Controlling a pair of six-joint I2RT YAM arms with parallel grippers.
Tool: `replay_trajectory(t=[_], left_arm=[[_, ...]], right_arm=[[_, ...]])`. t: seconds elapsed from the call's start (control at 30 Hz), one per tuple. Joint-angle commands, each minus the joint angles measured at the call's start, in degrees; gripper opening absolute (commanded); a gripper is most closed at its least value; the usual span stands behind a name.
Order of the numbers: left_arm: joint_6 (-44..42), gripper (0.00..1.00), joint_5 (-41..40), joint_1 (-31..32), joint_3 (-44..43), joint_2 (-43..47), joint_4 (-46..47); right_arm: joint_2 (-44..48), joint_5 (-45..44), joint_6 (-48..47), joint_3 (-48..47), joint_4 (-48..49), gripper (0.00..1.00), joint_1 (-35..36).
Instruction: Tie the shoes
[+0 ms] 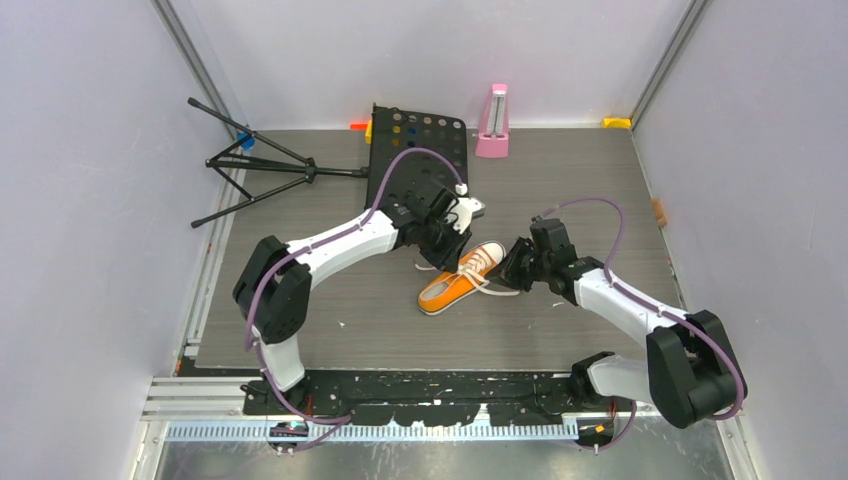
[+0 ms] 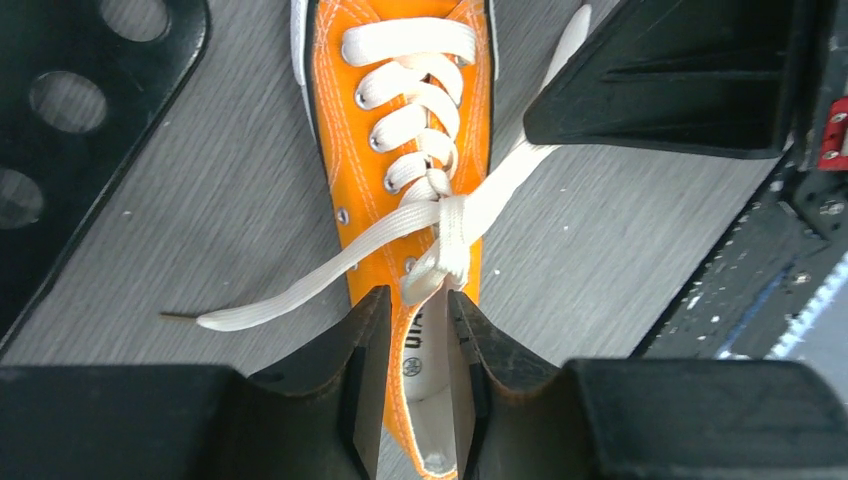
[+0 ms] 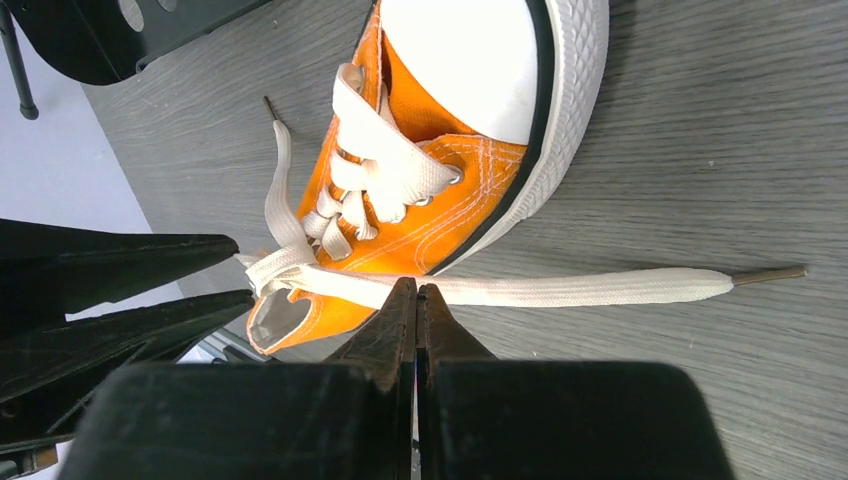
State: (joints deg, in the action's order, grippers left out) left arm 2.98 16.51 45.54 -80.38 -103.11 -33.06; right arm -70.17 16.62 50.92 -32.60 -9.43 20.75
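The orange sneaker (image 1: 455,285) lies mid-table, white laces crossed in one simple knot (image 2: 450,215) near the top eyelets. My left gripper (image 1: 452,248) hovers over the shoe's opening. In the left wrist view (image 2: 418,300) its jaws stand narrowly open, with the tongue and orange collar between them. My right gripper (image 1: 508,272) is beside the shoe, and in the right wrist view (image 3: 416,288) its jaws are closed. Their tips touch one lace (image 3: 600,288), which runs flat over the table. I cannot tell whether it is pinched. The other lace end (image 2: 290,295) lies loose on the table.
A black perforated plate (image 1: 420,150) lies behind the left arm. A black tripod (image 1: 260,165) lies at the back left. A pink metronome (image 1: 492,122) stands at the back wall. Pale walls enclose the table on three sides.
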Motion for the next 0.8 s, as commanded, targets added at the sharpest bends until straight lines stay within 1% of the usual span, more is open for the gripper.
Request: replay_trajectory(t=[0.0,0.07,0.1,0.17,0.2,0.27,0.3,0.33,0.37,0.43,0.5,0.6,0.67,0.7,0.73,0.77], left_arm=[[3.07,0.30,6.33,-1.50,0.75,0.39,3.65],[3.61,0.29,7.63,-1.46,0.60,-0.52,3.98],[3.76,0.27,7.67,-1.48,0.39,-0.94,3.92],[3.87,0.17,7.59,-1.49,0.16,-1.48,3.84],[3.81,0.14,7.49,-1.46,0.12,-1.63,3.76],[3.71,0.14,6.64,-1.48,-0.08,-1.70,3.28],[3.63,0.16,6.00,-1.48,0.02,-1.66,3.11],[3.49,0.20,5.47,-1.50,0.11,-1.56,3.09],[3.44,0.27,4.62,-1.51,0.21,-1.49,3.02],[3.52,0.33,3.23,-1.51,0.20,-1.60,2.79],[3.87,0.35,3.05,-1.64,0.14,-1.71,2.91],[4.30,0.35,3.75,-1.75,0.07,-2.25,3.32],[4.40,0.30,4.91,-1.77,-0.08,-2.81,3.54],[4.44,0.24,5.68,-1.73,-0.06,-3.02,3.67],[4.40,0.15,6.51,-1.72,-0.04,-3.25,3.70],[4.28,0.09,7.46,-1.76,0.02,-3.36,3.70]], right_arm=[[-0.32,0.34,-0.11,-2.64,1.85,0.00,-0.19],[-0.33,0.34,-0.11,-2.64,1.80,0.00,-0.18],[-0.32,0.34,-0.09,-2.61,1.81,0.00,-0.23],[-0.33,0.43,-0.04,-2.61,1.81,0.00,-0.18],[-0.32,0.43,-0.11,-2.64,1.71,0.00,-0.19],[-0.29,0.43,-0.10,-2.64,1.69,0.00,-0.19],[-0.29,0.43,-0.08,-2.63,1.70,0.00,-0.19],[-0.34,0.43,-0.04,-2.67,1.70,0.00,-0.16],[-0.34,0.42,-0.11,-2.66,1.77,0.00,-0.18],[-0.40,0.49,-0.03,-2.64,1.87,0.00,-0.19],[-0.43,0.60,-0.08,-2.70,1.95,0.00,-0.19],[-0.32,0.56,0.07,-2.64,1.99,0.00,-0.19],[-0.24,0.60,0.15,-2.64,1.91,0.00,-0.19],[-0.19,0.55,0.21,-2.53,1.95,0.00,-0.19],[-0.15,0.60,0.23,-2.55,2.00,0.00,-0.19],[-0.14,0.60,0.21,-2.56,1.97,0.00,-0.19]])
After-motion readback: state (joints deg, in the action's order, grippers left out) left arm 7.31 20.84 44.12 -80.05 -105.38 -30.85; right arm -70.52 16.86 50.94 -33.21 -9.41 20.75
